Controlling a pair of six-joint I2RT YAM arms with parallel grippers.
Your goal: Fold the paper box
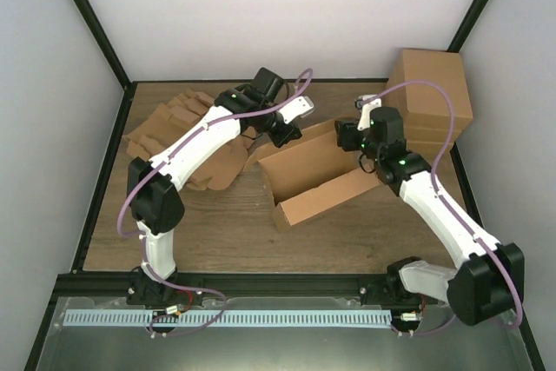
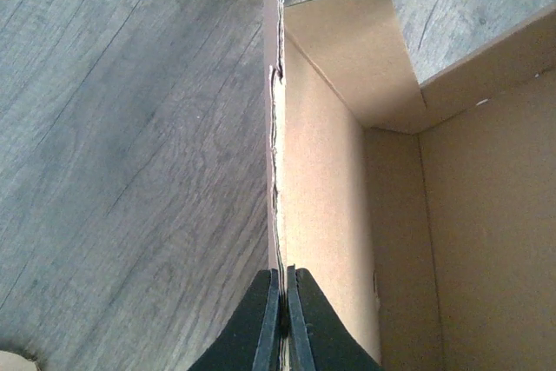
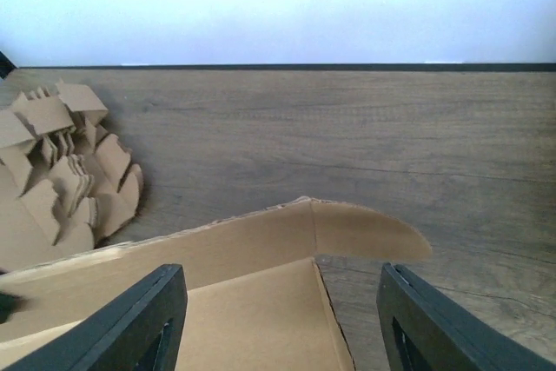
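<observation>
Paper box [image 1: 317, 193] sits in the middle of the table [image 1: 217, 236], half raised into an open tray. Its long axis runs near-left to far-right, between both arms. Far left is a heap of flat blanks [image 1: 169, 123], close beside it. Left gripper [image 1: 283, 136] is at the far-left wall; in the wrist view its fingers [image 2: 261, 319] are pressed together on that wall's top edge, pinching the cardboard. Right gripper [image 1: 365, 147] hovers over the right end, fingers [image 3: 139, 319] spread wide and holding nothing, with a rounded end flap [image 3: 369, 232] just ahead. Right arm is nearer that loose flap, so tucking it is likely its job. Stack of boxes [image 1: 430, 97] stands at the far right.
</observation>
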